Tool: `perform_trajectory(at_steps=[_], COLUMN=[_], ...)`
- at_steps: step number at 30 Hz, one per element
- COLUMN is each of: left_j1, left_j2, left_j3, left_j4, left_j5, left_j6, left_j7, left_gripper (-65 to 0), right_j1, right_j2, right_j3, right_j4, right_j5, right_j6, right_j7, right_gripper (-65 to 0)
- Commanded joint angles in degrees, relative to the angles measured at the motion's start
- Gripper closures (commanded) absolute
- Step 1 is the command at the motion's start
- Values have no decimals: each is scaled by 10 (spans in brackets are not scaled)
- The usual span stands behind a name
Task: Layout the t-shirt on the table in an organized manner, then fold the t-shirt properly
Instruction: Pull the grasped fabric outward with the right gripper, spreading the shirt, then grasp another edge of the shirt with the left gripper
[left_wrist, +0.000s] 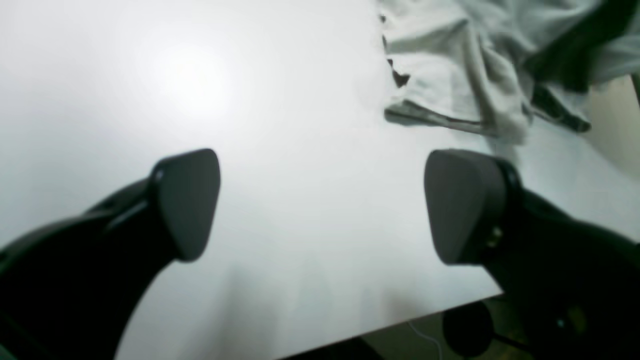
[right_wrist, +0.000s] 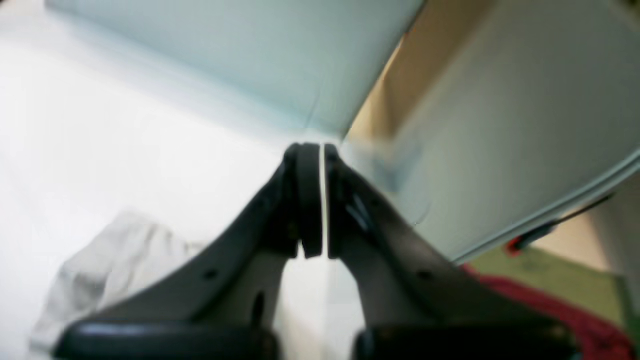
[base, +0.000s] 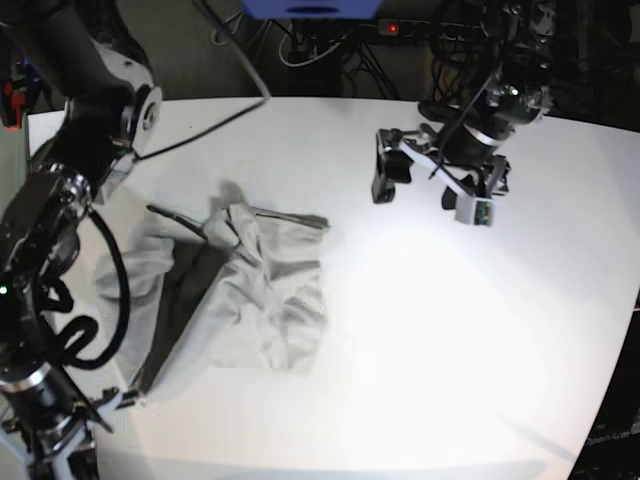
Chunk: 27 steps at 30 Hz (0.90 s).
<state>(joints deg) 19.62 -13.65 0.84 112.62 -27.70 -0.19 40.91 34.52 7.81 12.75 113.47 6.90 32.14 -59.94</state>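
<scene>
One garment only: the t-shirt (base: 245, 300) lies crumpled on the table (base: 450, 330), toward the base view's left half, bunched with deep folds and not yet spread. Its long axis runs roughly from the near-left edge, by the right arm's base, up toward the table's middle; a straight dark-edged hem shows at the far end. Left gripper (base: 432, 185) hovers above bare tabletop well apart from the cloth, jaws spread wide, nothing between them. In the left wrist view the shirt (left_wrist: 480, 65) sits ahead and to the upper right of the left gripper (left_wrist: 320, 205). Right gripper (right_wrist: 315, 200) has its jaws pressed together on an edge of the shirt, held up off the table; a fold of the shirt (right_wrist: 115, 260) lies below and beside it. Judgement: right arm already holds the cloth; the left must travel across toward the far hem before any spreading pull can start.
</scene>
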Motion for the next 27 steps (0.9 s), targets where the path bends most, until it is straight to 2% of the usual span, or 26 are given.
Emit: perform_trajectory(at_steps=[1, 3, 5, 8, 14, 17, 19, 22, 24, 27], left_j1=[-1, -1, -1, -1, -7, -30, -56, -93, -126, -161], left_j2=[-3, -4, -8, -20, -19, -6, 2, 9, 18, 36], left_j3=[-2, -4, -4, -1, -1, 18, 45, 105, 149, 199], left_j4=[11, 15, 19, 20, 19, 16, 12, -4, -22, -64], left_j5=[-5, -5, -5, -5, -5, -4, 1, 1, 1, 1], left_j6=[-1, -1, -1, -1, -1, -1, -1, 3, 4, 5], left_j7=[-10, -10, -10, -10, -11, -12, -10, -11, -13, -15], left_gripper=[-628, -628, -628, -628, -628, -628, -628, -628, -628, -628], right_j1=[30, 60, 74, 50, -93, -145, -171, -201, -216, -226], right_j2=[3, 2, 2, 5, 1, -5, -3, 1, 18, 27], right_j3=[0, 0, 4, 4, -1, 1, 3, 3, 3, 4], right_j4=[9, 10, 10, 9, 3, 3, 3, 3, 3, 3], right_j5=[4, 11, 19, 38, 58, 54, 53, 53, 53, 53], right_j6=[8, 24, 25, 25, 25, 25, 25, 25, 25, 25], right_j7=[2, -22, -46, -53, 3, 35, 39, 39, 43, 43], right_gripper=[0, 0, 0, 0, 0, 0, -32, -115, -177, -246])
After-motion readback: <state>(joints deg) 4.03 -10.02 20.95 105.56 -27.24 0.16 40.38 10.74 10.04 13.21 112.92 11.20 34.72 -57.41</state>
